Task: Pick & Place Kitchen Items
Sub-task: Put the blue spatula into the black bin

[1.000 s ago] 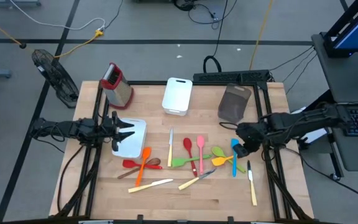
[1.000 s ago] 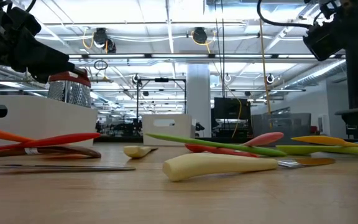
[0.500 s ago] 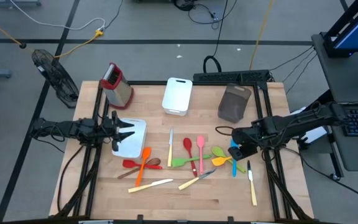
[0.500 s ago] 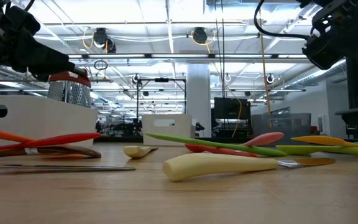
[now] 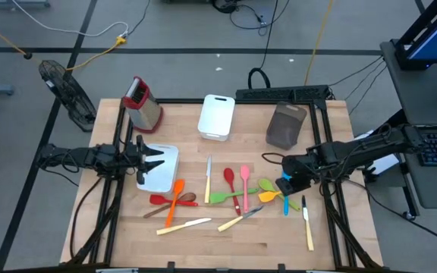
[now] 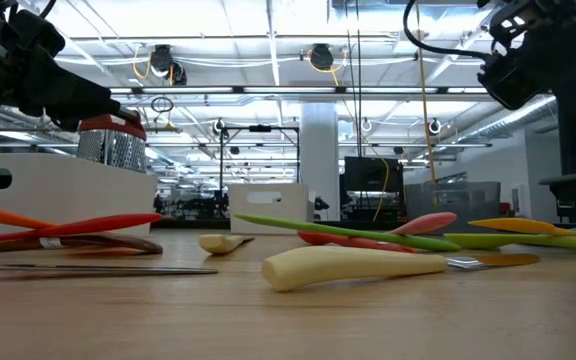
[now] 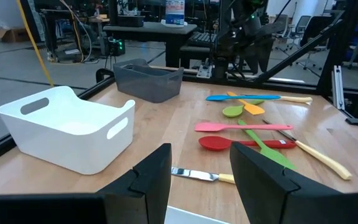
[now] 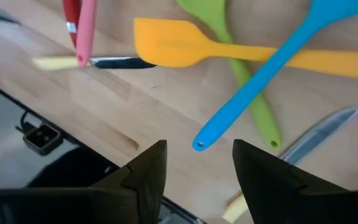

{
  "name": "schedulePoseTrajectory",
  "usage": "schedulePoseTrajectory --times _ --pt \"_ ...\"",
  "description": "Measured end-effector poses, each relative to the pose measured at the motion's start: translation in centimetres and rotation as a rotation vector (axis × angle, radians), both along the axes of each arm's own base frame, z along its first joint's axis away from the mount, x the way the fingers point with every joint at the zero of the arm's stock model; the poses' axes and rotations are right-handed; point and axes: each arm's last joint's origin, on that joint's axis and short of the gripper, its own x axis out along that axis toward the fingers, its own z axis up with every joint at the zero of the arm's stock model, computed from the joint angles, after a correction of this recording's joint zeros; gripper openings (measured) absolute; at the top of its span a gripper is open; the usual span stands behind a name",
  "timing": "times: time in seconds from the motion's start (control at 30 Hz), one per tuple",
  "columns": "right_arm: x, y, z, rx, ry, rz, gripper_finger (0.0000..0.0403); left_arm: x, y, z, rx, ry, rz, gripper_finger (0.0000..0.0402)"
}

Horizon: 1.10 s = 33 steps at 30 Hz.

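The kitchen items (image 5: 234,193) lie scattered across the middle of the wooden surface (image 5: 226,243), among them a blue spatula (image 8: 272,62) crossing a yellow spatula (image 8: 179,43). The right gripper (image 8: 194,171) hovers above the blue handle's tip, its fingers parted and empty. The left gripper (image 5: 156,159) hangs over a white tub (image 5: 161,178), fingers partly apart, holding nothing.

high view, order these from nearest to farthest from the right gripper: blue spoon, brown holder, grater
1. Blue spoon: right beside the right gripper, partly under it.
2. Brown holder: toward the table's back edge, behind the gripper.
3. Grater: far across the table, at its back left corner.
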Motion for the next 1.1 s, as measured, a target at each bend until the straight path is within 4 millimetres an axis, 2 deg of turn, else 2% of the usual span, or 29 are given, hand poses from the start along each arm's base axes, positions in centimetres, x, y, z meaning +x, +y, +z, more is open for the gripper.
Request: schedulePoseTrajectory --times 0.33,0.47,0.63,0.9,1.1 --pt "-1.0 -0.2 -2.6 0.02 0.143 -0.118 0.0178 0.0 0.0 0.0 0.008 0.001 -0.001 0.017" --pt "-0.9 -0.2 -3.5 0.032 0.114 -0.125 0.0175 0.0 0.0 0.0 0.029 0.004 -0.003 0.017" --pt "-0.5 -0.1 -4.1 0.066 0.063 -0.166 0.0174 0.0 0.0 0.0 0.03 0.004 -0.003 0.017" --pt "-1.0 -0.2 -4.5 0.052 0.135 -0.188 0.0173 0.0 0.0 0.0 0.033 0.004 -0.003 0.017" --pt "-0.4 -0.1 -5.0 0.052 0.147 -0.188 0.0173 0.0 0.1 0.0 0.036 0.005 0.014 0.017"
